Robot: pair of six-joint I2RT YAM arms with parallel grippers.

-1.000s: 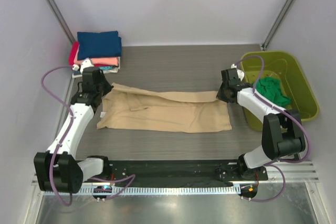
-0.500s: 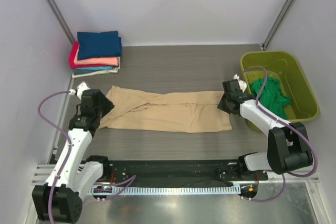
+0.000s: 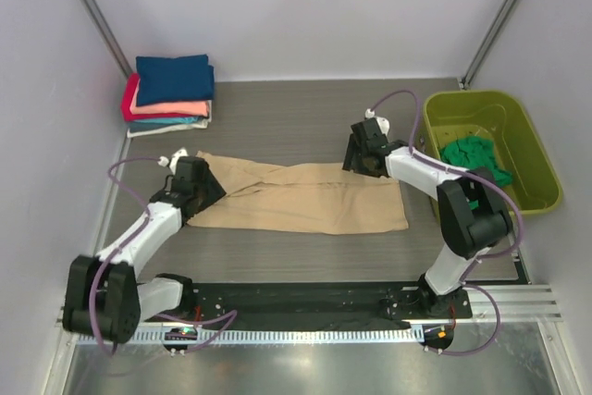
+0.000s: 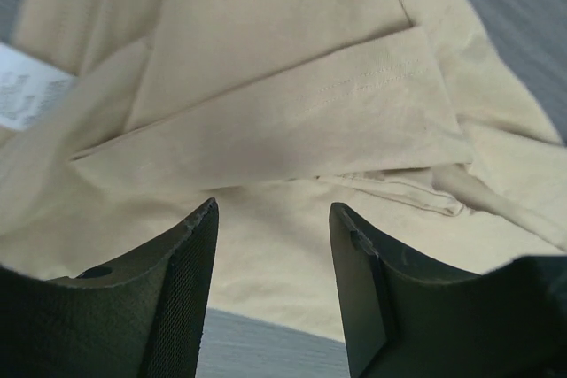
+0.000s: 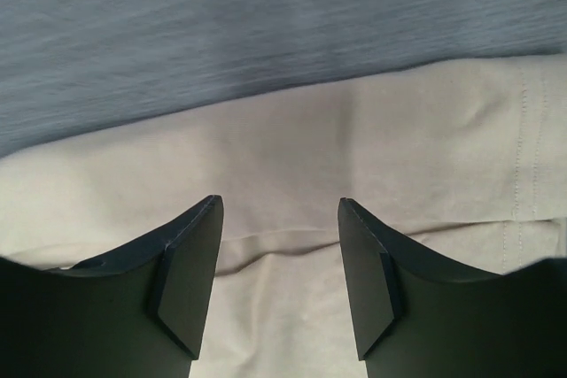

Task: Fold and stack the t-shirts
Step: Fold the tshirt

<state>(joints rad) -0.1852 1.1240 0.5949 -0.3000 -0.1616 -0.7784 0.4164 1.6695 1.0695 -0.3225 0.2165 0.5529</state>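
Observation:
A tan beige t-shirt [image 3: 305, 199] lies folded into a long band across the middle of the table. My left gripper [image 3: 211, 193] hovers open over its left end, nothing between the fingers. In the left wrist view the left gripper [image 4: 275, 212] shows a folded sleeve [image 4: 292, 121] and a white label [image 4: 22, 99] ahead. My right gripper [image 3: 354, 160] stands open over the band's far right edge. In the right wrist view the right gripper [image 5: 279, 207] sits above tan cloth [image 5: 372, 148]. A stack of folded t-shirts [image 3: 171, 90], navy on top, rests at the back left.
A lime-green tub [image 3: 518, 182] stands at the right with an emerald green t-shirt [image 3: 476, 156] crumpled inside. Grey tabletop [image 3: 296, 117] lies behind the tan shirt. The black base rail [image 3: 296, 298] runs along the near edge.
Both grippers went from shut to open and let go of the tan shirt's edge. The left one moved to the shirt's left end; the right one moved left along the far edge.

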